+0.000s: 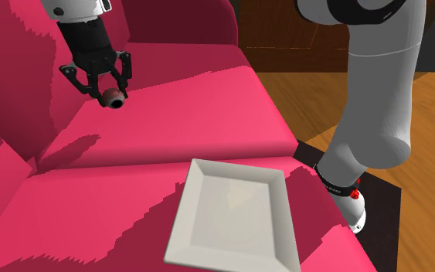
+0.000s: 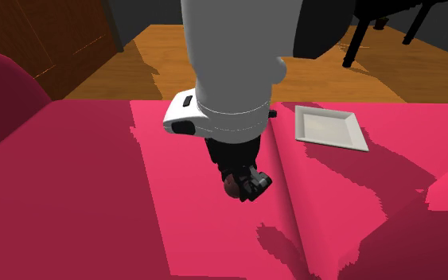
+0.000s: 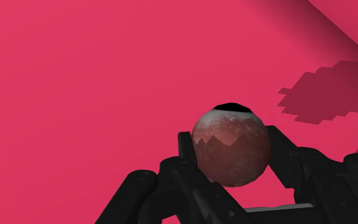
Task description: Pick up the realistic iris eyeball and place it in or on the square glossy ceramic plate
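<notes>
Clasped between my two black fingers (image 3: pixel 185 149) is one eyeball (image 3: pixel 231 147), a mottled reddish-brown ball with a paler cap and a black spot on the side facing away from my hand. My claw (image 3: pixel 230 145) is narrowed onto it, one finger pressing each side.

In the shoulder view that single claw (image 1: pixel 113 96) sits at the upper left of the frame, with the eyeball (image 1: pixel 116 99) at its tips. It hangs above the pink sofa seat (image 1: pixel 185 108), and its shadow falls apart from it, lower and to the left. One square white plate (image 1: pixel 231 216) lies flat on the front cushion at the bottom centre, well apart from the eyeball. My one white arm (image 1: pixel 378 85) rises at the right over a wooden floor (image 1: pixel 432 147).

In the second exterior view the claw (image 2: pixel 246 184) and eyeball (image 2: pixel 231 187) hang at the centre, and the plate (image 2: pixel 329 127) rests at the upper right on the same sofa.
</notes>
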`<act>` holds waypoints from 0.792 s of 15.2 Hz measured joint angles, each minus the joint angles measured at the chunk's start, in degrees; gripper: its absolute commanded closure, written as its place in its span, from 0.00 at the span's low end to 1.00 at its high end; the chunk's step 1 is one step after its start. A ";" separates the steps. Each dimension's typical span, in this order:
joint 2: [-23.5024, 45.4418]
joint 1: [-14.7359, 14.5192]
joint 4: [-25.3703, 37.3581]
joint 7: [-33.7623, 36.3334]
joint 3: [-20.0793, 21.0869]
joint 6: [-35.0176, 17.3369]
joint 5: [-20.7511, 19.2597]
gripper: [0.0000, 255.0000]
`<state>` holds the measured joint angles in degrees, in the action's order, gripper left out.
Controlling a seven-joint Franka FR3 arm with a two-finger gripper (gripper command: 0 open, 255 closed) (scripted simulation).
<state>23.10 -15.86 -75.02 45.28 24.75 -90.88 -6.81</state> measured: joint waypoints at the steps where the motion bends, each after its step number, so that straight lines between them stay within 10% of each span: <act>1: 0.13 -0.13 1.01 0.02 0.01 0.87 -0.04 1.00; 12: 1.32 -1.70 10.82 0.60 0.26 9.51 -0.52 1.00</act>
<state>24.41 -17.57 -64.20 45.88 25.01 -81.37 -7.33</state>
